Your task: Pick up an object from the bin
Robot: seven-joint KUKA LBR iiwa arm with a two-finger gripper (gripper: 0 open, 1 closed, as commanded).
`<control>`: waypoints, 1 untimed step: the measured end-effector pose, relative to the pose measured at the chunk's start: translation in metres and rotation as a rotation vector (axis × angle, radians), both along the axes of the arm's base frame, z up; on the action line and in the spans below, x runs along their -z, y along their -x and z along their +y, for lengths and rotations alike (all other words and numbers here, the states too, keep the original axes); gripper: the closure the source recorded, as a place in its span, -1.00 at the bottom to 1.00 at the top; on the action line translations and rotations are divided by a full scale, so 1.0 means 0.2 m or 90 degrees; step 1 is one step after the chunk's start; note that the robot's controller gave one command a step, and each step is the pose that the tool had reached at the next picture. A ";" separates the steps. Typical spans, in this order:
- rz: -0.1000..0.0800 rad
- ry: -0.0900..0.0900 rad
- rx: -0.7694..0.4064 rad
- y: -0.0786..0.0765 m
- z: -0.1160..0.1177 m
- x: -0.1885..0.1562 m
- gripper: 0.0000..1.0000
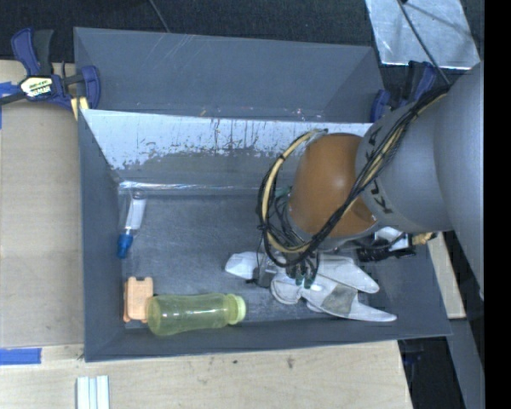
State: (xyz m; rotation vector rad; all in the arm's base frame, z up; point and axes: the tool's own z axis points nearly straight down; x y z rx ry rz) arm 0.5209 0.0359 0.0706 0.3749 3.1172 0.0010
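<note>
My gripper [291, 273] is low in the bin [100, 245], front right, on a heap of white pieces [358, 290]. Yellow-green bottle [196, 312] lies along the front wall, tan block [138, 299] just beside it. Blue-tipped clear tube [129, 227] sits far left.

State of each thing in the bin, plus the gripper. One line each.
yellow-green bottle: lying on its side along the front wall, cap on.
orange block: flat on the floor, against the bottle's left end.
blue-tipped pen: lying by the left wall, apart from the rest.
white heap: loose pieces piled at front right.
gripper: down on the white heap's left part.
</note>
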 end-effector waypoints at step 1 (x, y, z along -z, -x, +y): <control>0.001 0.000 -0.004 0.01 -0.19 -1.01 1.00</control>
